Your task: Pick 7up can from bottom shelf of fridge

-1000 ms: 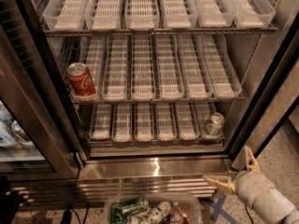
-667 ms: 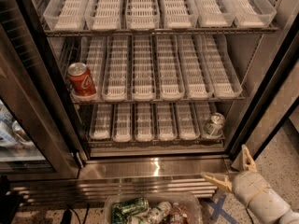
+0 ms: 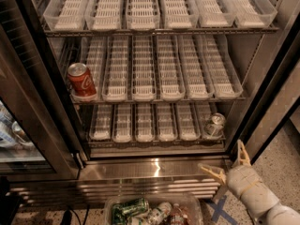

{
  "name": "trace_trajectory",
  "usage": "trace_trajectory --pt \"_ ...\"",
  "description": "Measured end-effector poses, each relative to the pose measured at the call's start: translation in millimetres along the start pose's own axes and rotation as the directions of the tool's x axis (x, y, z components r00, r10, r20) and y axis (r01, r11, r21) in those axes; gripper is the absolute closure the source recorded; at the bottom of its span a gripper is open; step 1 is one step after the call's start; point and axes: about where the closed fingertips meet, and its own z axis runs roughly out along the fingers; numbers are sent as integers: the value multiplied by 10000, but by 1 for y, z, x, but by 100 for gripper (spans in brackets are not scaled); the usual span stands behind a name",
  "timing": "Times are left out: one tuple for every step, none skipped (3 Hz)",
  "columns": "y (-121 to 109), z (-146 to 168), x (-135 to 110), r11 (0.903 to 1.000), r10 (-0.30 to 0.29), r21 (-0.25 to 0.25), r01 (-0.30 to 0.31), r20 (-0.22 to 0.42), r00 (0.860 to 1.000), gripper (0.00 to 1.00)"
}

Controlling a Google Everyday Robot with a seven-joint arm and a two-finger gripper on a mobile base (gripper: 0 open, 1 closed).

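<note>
— Where do you begin in the fridge (image 3: 265, 97)?

— At the left. The red Coca-Cola can (image 3: 82, 81) stands on the rack above, in the far-left lane. It isn't mine, so I leave it alone. Under it runs the bottom shelf (image 3: 154, 150), with its row of white lane trays (image 3: 143, 123). I see no can in them until the last lane.

— And there?

— There the 7up can (image 3: 214, 124) sits, silvery, at the front of the right-most lane. It is near the fridge's right wall and just behind the shelf's steel ledge.

— Your gripper?

— My gripper (image 3: 220, 156) hangs outside the fridge, below the can and a little to its right, in front of the louvred base (image 3: 140, 189). Its two fingers (image 3: 211, 171) are spread wide with nothing between them.

— So how do you reach well?

— I judge I should rise above the ledge first, then go in level, with the wrist turned so one finger passes each side of the can. The wall leaves little room on the right, so I'd keep that finger tight to the can. I'd come in slowly, too, because a nudge could push the can back down its lane. I'd squeeze at mid-height, not at the rim.
</note>
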Motion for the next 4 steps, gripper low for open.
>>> trace_trajectory --pt "0 0 0 10000 2 3 -2 5 10000 2" --pt "0 1 0 10000 3 3 -3 7 10000 0" --pt "1 6 -4 10000 66 23 -67 220 9997 0" --pt "-1 16 -5 9997 68 223 -78 435 9990 0"
